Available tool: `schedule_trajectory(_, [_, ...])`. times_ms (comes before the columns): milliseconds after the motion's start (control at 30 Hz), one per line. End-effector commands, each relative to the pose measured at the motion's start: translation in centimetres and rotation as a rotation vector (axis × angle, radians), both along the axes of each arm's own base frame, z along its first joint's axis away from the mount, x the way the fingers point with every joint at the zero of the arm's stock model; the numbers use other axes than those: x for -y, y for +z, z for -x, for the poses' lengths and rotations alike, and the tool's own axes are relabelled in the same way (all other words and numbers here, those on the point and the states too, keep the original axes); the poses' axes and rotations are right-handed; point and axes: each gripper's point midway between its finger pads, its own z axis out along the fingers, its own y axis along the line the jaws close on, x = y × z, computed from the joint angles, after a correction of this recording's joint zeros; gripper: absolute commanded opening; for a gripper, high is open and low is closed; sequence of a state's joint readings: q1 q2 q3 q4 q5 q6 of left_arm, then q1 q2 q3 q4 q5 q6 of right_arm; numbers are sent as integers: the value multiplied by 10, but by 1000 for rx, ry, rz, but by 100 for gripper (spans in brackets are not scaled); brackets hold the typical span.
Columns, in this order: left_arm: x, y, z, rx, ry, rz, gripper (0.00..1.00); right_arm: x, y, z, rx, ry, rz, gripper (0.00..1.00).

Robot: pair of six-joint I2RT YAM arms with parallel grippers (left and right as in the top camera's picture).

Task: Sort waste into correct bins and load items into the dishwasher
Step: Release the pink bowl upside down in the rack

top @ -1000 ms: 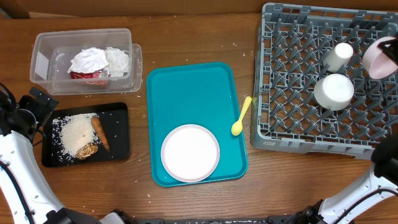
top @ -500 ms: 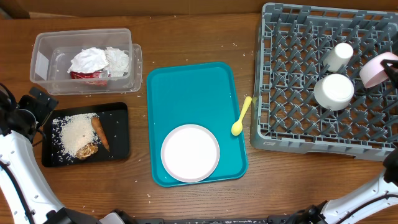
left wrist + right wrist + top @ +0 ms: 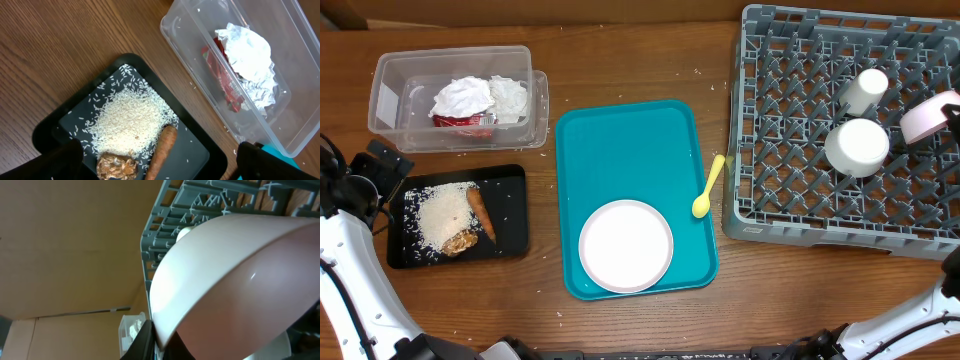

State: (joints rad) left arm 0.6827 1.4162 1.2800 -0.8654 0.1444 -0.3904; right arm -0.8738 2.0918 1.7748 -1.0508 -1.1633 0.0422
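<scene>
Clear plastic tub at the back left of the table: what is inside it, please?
Inside the clear tub lie crumpled pieces of aluminium foil, resting on a red-and-white wrapper. Only part of the wrapper shows; the rest, and anything else beneath the foil, is covered.

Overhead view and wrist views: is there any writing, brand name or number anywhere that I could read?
No text is readable.
The red-and-white wrapper in the clear tub: any print is too blurred to read.
The pale pink plate, grey dish rack and teal tray: no marks visible.
</scene>
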Motion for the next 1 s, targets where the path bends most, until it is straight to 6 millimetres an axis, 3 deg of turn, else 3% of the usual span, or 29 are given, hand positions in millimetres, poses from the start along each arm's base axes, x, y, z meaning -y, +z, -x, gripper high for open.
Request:
schedule_trajectory(0, [-3,1,0,2,14,-2,100,34,-27,23,-177,-118,88,6])
schedule_trajectory(67, [-3,1,0,2,14,-2,100,35,-28,26,-192,-125,80,13])
schedule_trajectory(300, [-3,1,0,2,14,-2,100,45,-54,45,-392,-196,119,13])
schedule_trajectory(467, [-3,1,0,2,14,-2,100,44,-53,50,-417,-212,94,17])
schedule_trajectory(667, [-2,1,0,2,14,-1,100,57,-52,68,-545,-315,155,33])
schedule_trajectory(800, [-3,1,0,2,14,-2,100,59,-27,77,-552,-369,220,43])
schedule_trajectory(967, [-3,1,0,2,14,-2,100,47,35,83,-448,-421,296,47])
